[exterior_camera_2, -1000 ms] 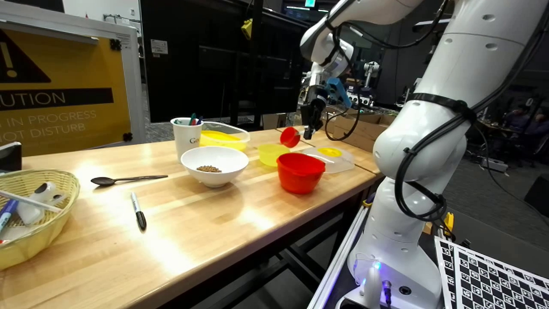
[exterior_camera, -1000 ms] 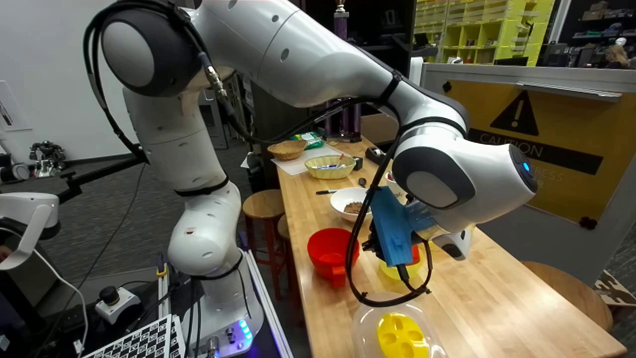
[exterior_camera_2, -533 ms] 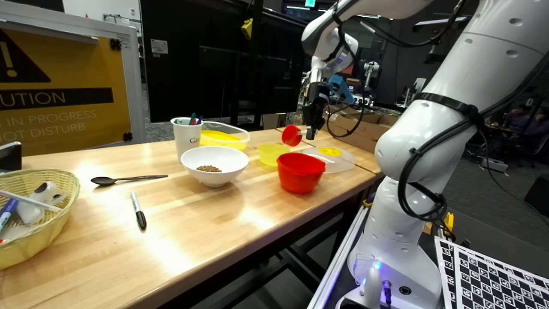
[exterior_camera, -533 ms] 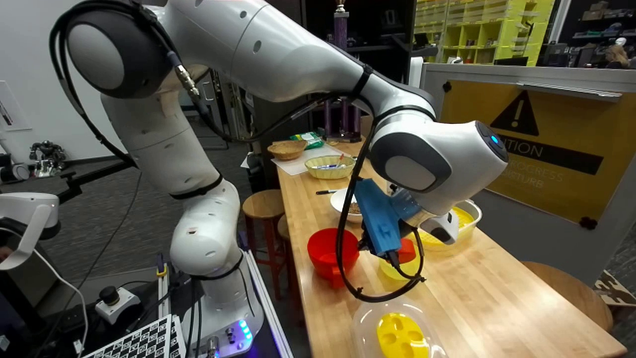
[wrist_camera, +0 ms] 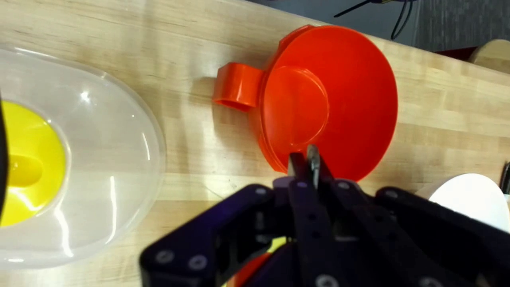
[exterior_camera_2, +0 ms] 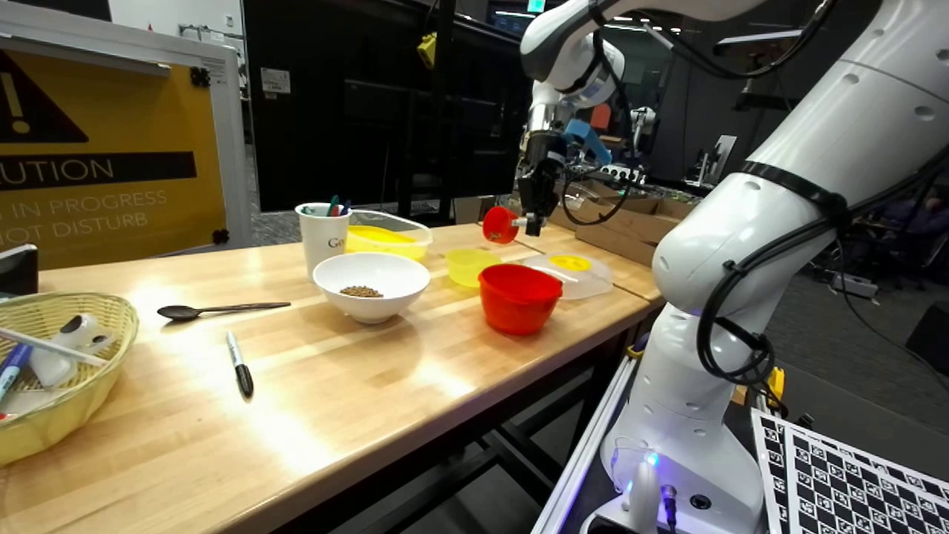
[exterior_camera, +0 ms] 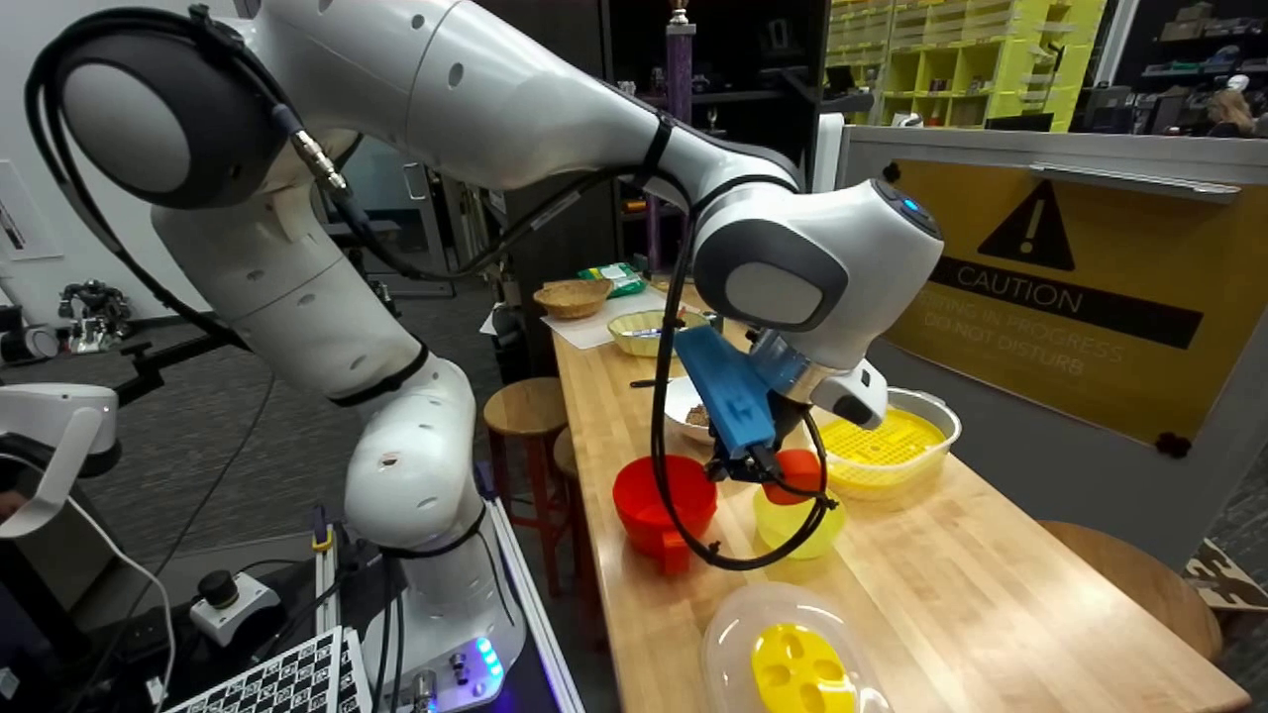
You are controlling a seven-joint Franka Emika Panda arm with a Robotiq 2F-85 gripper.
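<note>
Jaws pinching red scoop, handle partly hidden

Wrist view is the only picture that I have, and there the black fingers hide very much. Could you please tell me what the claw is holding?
Observer: In an exterior view, the claw is shut on a small red cup.
Operator: Thank you. Is this cup level, or is it tilted?
Observer: Tilted: its open mouth is turned well to the side.
Operator: I understand. And what lies inside the white bowl at the edge of my view?
Observer: A small heap of brown pieces, on its bottom.
</note>
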